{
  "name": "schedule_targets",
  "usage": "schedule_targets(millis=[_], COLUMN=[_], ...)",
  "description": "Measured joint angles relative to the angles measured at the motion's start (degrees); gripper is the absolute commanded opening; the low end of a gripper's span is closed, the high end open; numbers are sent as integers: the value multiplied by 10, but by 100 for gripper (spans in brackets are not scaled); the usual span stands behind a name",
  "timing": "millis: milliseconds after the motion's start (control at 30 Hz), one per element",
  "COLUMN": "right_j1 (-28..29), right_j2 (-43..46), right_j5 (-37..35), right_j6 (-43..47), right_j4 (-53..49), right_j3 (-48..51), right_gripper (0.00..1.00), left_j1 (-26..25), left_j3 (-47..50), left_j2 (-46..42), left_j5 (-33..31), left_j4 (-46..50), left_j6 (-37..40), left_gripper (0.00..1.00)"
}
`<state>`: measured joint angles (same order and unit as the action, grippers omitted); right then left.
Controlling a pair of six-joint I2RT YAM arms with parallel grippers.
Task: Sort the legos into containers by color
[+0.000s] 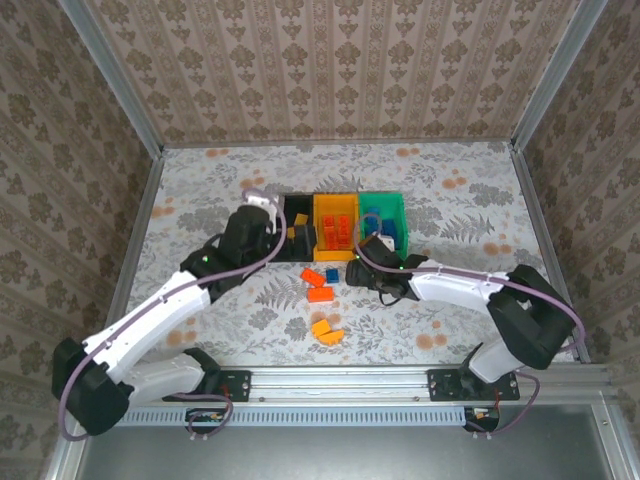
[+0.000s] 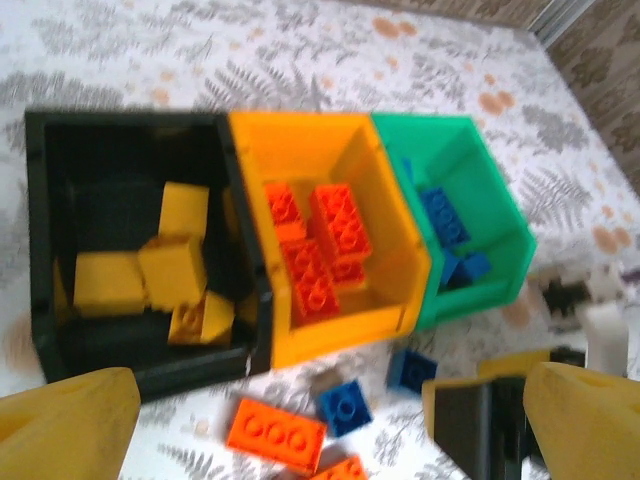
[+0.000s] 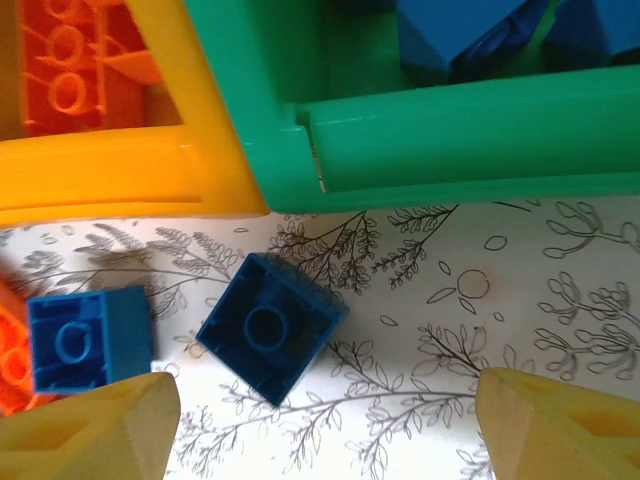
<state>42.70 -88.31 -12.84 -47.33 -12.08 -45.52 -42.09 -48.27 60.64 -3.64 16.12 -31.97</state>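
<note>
Lab test booth: wallpapered panels (image 1: 330, 70), aluminium frame (image 1: 340, 379).

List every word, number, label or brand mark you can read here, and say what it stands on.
None can be read.
The black bin, orange bin and green bin carry no visible print.
Studs of the red-orange brick: too blurred to show any lettering.
The table cover bears only a leaf pattern.

Legos (image 2: 335, 225) colour-sorted in three joined bins (image 2: 300, 125) — some loose bricks (image 2: 275, 432) outside.
</note>
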Motion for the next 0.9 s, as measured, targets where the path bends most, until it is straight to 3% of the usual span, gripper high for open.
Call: schedule_targets(millis=[300, 500, 733, 900], right_j1=[0, 3, 6, 7], right_j2=[-69, -111, -121, -76], right_j5=[-40, -57, -82, -75], right_j6=[-31, -45, -57, -59], right_j4=[4, -27, -53, -42], right_j3=[-48, -81, -83, -36], right_gripper=[78, 70, 43, 31], left_j1=[-66, -71, -71, -69], left_j3=[151, 202, 216, 217], left_j2=[-141, -176, -190, -190], left_j5=[-90, -127, -140, -140], left_j4=[19, 24, 28, 27], left_j6=[-58, -102, -127, -129], left_gripper=[100, 100, 100, 100])
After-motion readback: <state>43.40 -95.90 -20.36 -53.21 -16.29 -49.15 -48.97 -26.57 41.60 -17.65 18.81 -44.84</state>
